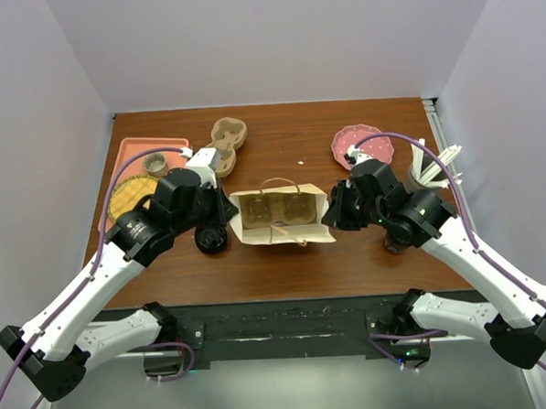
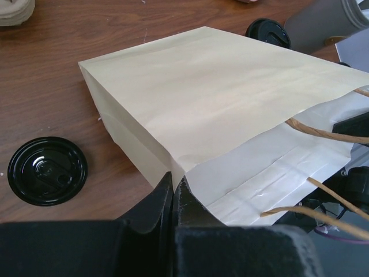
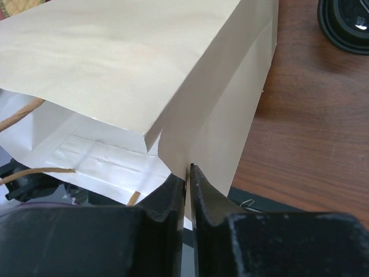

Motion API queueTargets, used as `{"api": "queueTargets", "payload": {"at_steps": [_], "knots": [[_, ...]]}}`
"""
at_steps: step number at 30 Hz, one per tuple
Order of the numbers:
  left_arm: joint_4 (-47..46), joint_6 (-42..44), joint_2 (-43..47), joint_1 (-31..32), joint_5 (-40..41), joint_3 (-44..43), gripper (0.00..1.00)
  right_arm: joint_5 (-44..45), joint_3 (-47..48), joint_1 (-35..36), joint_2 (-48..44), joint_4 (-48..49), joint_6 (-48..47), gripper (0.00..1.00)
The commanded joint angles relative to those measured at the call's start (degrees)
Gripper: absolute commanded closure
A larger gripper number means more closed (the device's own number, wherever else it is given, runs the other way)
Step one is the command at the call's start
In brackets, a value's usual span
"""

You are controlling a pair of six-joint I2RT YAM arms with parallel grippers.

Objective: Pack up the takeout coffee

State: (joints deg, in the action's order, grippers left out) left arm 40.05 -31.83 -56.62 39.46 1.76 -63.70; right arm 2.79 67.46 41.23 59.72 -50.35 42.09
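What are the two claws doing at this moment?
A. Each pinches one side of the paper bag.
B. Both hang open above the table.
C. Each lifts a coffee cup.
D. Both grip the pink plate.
A: the left claw and the right claw are each shut on a side edge of the bag, while a cup stands loose beside it.

No words, numbers or signs can be read anywhere. The paper bag (image 2: pixel 190 98) is plain. The black coffee cup (image 2: pixel 47 171) has raised marks on its lid, too small to read.
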Motion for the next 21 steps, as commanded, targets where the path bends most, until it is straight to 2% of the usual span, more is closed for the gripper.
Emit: {"api": "queueTargets", "payload": {"at_steps": [1, 5, 7, 11, 16, 18, 21], "knots": [[-1.9, 2.8, 0.5, 0.2, -1.4, -1.6, 1.00, -0.5, 3.4, 0.1, -0.7, 1.9, -1.2, 0.72], [-2.6, 5.7, 1.7, 0.2, -3.0, 0.8, 1.00, 0.5, 11.6, 0.2, 0.1, 1.0, -4.8, 0.61], [-2.6, 7.1, 2.2, 0.2, -3.3, 1.4, 1.00, 2.7, 14.5, 0.1, 1.2, -0.1, -5.0, 0.51], [-3.6, 8.3, 4.3, 0.2, -3.7, 3.6, 1.00, 7.4, 20.7, 0.0, 4.7, -1.2, -6.2, 0.47], [-4.3, 10.0, 7.3, 0.3, -4.3, 4.7, 1.00, 25.6, 29.2, -1.1, 14.1, -8.7, -10.1, 0.45], [-3.6, 10.6, 7.3, 0.3, -5.5, 5.0, 1.00, 25.6, 31.0, -5.3, 16.9, -9.4, -13.8, 0.42], [-3.3, 11.1, 7.3, 0.2, -6.9, 5.1, 1.00, 21.0, 29.8, -11.8, 21.1, -9.1, -16.4, 0.39]]}}
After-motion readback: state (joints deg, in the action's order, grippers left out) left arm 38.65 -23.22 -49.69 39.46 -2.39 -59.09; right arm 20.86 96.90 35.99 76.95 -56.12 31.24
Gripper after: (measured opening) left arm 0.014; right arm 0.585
